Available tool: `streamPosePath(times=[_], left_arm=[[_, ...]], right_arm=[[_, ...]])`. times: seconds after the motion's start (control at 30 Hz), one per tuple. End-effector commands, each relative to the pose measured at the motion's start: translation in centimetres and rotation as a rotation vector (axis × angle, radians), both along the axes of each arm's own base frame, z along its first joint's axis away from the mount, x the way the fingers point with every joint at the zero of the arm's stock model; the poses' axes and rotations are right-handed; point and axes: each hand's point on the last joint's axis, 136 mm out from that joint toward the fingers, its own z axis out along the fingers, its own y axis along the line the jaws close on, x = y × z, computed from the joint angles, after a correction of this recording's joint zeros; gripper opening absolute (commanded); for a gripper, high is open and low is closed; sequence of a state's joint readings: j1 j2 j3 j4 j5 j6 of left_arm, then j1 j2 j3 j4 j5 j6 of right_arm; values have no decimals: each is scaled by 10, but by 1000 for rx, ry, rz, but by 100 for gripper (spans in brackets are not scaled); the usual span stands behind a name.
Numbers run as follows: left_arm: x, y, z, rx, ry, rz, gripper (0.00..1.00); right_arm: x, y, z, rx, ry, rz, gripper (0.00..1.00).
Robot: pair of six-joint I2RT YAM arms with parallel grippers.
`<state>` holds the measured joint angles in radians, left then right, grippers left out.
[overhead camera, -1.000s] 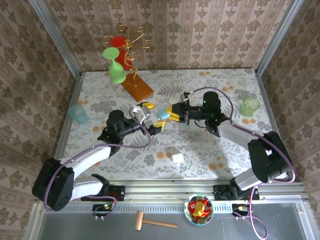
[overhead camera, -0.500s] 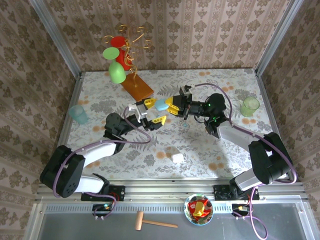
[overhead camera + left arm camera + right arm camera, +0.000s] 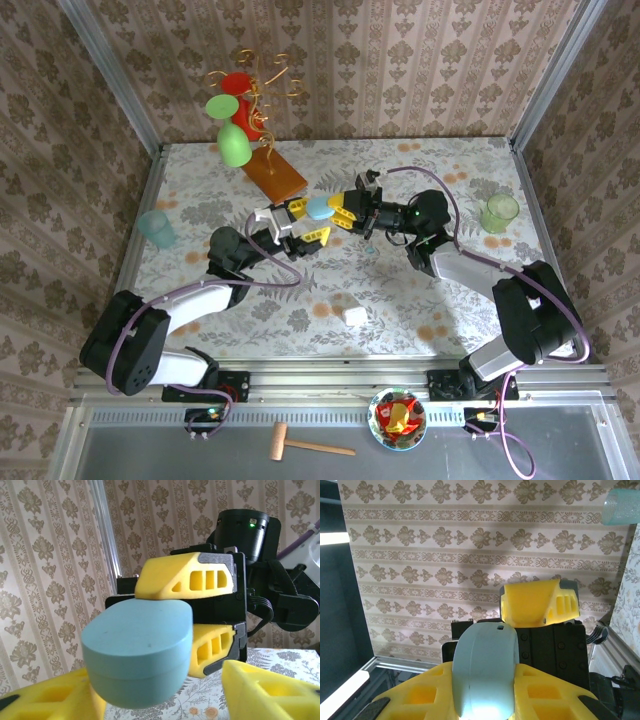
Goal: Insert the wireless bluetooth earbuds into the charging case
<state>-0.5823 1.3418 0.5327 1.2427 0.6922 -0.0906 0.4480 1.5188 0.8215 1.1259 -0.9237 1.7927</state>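
A pale blue charging case (image 3: pixel 320 208), lid closed, hangs above the middle of the table. My right gripper (image 3: pixel 338 214) is shut on it, and the case (image 3: pixel 482 670) sits squeezed between its yellow fingers (image 3: pixel 415 695). My left gripper (image 3: pixel 306 222) faces it from the left, open, its fingers (image 3: pixel 270 690) spread to either side of the case (image 3: pixel 137 652). The case looks close to or against the left-hand finger. A tiny pale speck (image 3: pixel 371 248) lies on the table under the right arm, too small to identify. No earbuds can be made out.
A small white case (image 3: pixel 353 315) lies near the table's front. A green cup (image 3: pixel 499 212) stands at the right edge and a pale blue cup (image 3: pixel 155 228) at the left. A wire stand with red and green glasses (image 3: pixel 245 120) stands on a wooden base at the back left.
My right gripper lifted the blue case, already held in the air, a little higher. My left gripper rose and swung in to meet it. Little moved in the last half second.
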Motion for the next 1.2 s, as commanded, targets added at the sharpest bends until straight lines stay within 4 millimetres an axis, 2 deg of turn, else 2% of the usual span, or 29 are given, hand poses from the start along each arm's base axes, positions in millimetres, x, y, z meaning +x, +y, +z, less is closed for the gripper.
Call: streamPosePath(times=[0.0,0.33,0.5,0.53,0.63,0.73,1.1,1.17], left_arm=[[-5,-1,25,-52,-50,-24,53],[-4,-2,30,-70,-15,-37,53],[-7,-3,28,-59,-26,-49,46],[-8,-4,27,-55,-31,-52,47],[-8,-5,23,-48,-32,-56,59],[-8,-5,22,-45,-35,-56,61],[-10,-6,24,-45,-42,-61,38],[-10,-6,23,-45,-37,-59,36]], right_arm=[[0,2,5,22,-28,-6,11],[1,4,4,17,-30,0,10],[1,4,6,22,-31,1,10],[1,4,8,24,-33,-1,10],[-1,3,14,43,-45,-2,10],[-1,2,18,53,-52,-2,10],[-1,2,15,50,-41,-4,10],[-2,2,17,51,-48,-4,14]])
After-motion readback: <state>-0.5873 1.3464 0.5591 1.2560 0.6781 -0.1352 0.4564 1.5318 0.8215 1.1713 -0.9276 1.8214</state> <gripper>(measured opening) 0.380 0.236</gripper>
